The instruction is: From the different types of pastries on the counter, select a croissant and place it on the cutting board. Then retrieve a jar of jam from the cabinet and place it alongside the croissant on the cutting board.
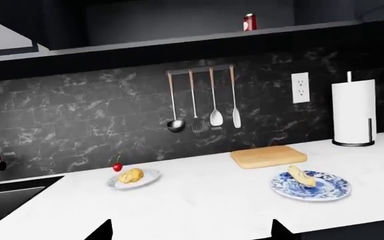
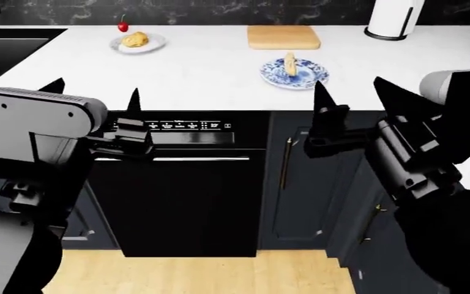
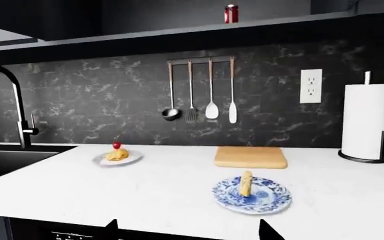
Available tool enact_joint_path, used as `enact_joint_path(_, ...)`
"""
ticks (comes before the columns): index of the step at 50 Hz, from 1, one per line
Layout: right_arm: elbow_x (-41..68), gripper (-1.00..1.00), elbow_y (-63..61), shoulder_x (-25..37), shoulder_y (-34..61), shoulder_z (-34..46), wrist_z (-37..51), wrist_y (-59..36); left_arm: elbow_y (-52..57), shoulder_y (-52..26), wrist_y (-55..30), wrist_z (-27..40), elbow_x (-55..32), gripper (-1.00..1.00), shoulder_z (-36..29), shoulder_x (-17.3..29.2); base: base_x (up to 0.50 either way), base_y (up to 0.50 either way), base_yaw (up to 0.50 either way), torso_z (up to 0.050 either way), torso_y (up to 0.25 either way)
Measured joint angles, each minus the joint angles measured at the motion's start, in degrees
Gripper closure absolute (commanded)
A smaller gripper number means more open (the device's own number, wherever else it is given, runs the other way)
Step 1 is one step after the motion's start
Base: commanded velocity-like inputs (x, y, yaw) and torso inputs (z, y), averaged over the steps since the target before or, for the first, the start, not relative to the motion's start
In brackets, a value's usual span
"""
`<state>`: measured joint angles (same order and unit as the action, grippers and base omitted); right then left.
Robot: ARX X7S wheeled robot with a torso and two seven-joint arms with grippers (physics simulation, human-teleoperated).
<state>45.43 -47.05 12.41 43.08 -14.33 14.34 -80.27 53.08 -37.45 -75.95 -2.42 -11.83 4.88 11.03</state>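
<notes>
My feeds are clean renders, sharp from edge to edge with no blur or grain. The white surface (image 2: 210, 73) reads bright and evenly lit, with only faint shadows under the plates (image 3: 252, 196). The backsplash (image 1: 78, 125) stays dim, and the cabinet (image 3: 145, 15) above is nearly black. I see no glare and no bending at the edges.

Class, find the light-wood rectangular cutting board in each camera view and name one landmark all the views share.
Left wrist view: the light-wood rectangular cutting board lies right of centre by the backsplash.
Head view: top centre.
Right wrist view: centre-right.
Shared landmark: the white paper towel roll stands to its right.
</notes>
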Motion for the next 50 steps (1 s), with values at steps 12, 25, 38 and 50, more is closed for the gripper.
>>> enact_joint_path(12, 24.3, -1.00, 3.8, 6.2, 10.7, -1.6, 18.2, -5.3, 0.1, -9.4, -9.6, 13.0, -23.3, -1.00, 6.2, 5.1, 0.50, -0.15, 0.00, 0.050, 0.023)
enact_joint_path(25, 27.4, -1.00, 4.1, 12.1, 9.7, -0.9, 19.7, -2.9, -4.8, -14.0, -8.2, 23.6, -38.5, -1.00, 5.7, 9.6, 0.50, -0.19, 0.00, 0.050, 0.024)
enact_joint_path(38, 30.5, -1.00, 4.4, 15.6, 10.3, -0.8, 20.5, -2.0, -6.3, -16.5, -8.6, 27.9, -44.7, -1.00, 6.4, 11.0, 0.50, -0.08, 0.00, 0.050, 0.024)
enact_joint_path(50, 34.9, -1.00, 5.0, 17.6, 11.1, -1.6, 23.1, -2.0, -6.7, -18.5, -10.3, 31.3, -49.5, -1.00, 7.7, 11.2, 0.50, -0.09, 0.00, 0.050, 0.024)
